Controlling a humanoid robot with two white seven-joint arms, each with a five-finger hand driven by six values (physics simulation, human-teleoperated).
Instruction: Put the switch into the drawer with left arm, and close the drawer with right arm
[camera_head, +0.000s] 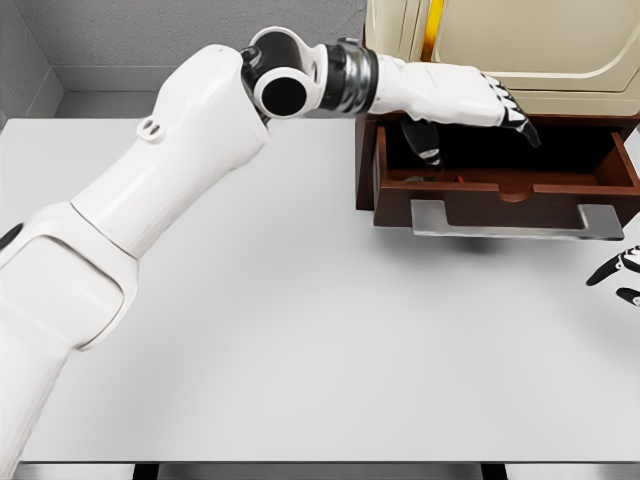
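Observation:
The brown wooden drawer (500, 190) stands pulled out from its case at the back right, with a grey metal handle (515, 222) on its front. My left arm reaches across the table, and the left hand (470, 110) hovers over the drawer's left half. Its fingers are stretched out, the thumb hangs down into the drawer, and it holds nothing. A small red and light grey thing (437, 178), probably the switch, lies low on the drawer floor under the thumb, mostly hidden by the front wall. Only the fingertips of my right hand (618, 275) show at the right edge, spread, in front of the drawer's right corner.
A cream-coloured box (520, 50) with a yellow stripe sits on top of the drawer case. The white table (300, 330) stretches from the drawer to the near edge. A grey wall runs behind it.

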